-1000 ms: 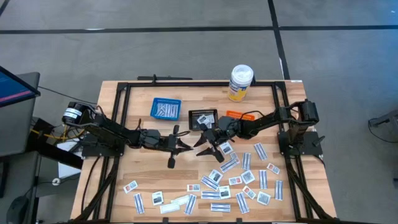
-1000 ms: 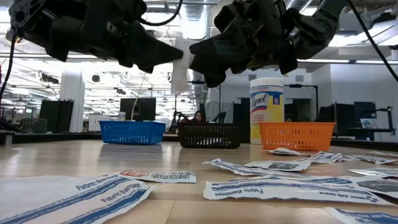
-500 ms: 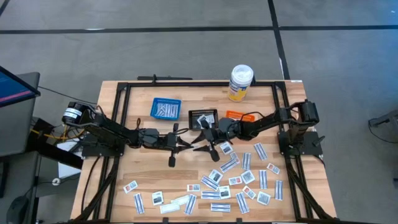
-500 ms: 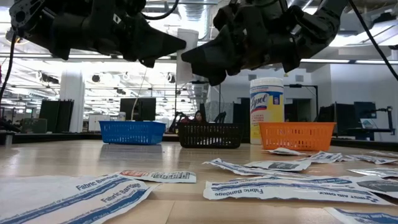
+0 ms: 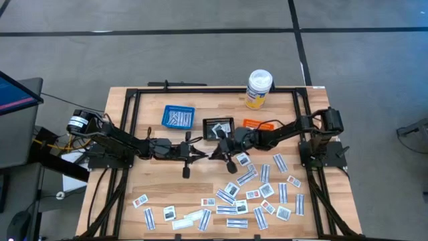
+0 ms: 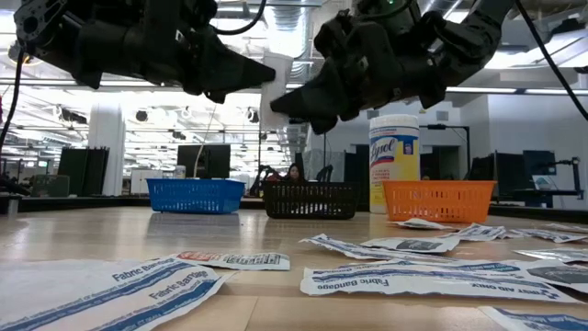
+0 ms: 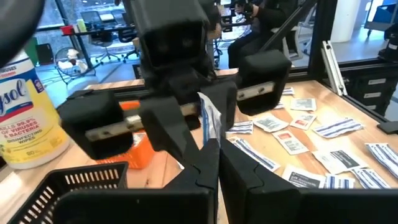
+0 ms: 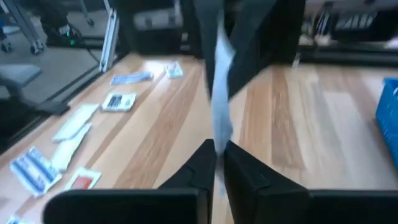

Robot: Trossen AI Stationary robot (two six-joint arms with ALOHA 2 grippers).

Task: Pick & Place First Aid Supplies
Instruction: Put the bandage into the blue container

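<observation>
Right now the two tools meet tip to tip above the middle of the surface, both pinching one white packet between them: the left tool pressed together on it, the right tool closed on its other side. Other packets lie scattered on the wood nearer the right arm, with three baskets beyond.

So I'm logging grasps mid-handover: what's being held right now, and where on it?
One white packet, held in the air: left gripper and right gripper each pinch an opposite edge.
</observation>
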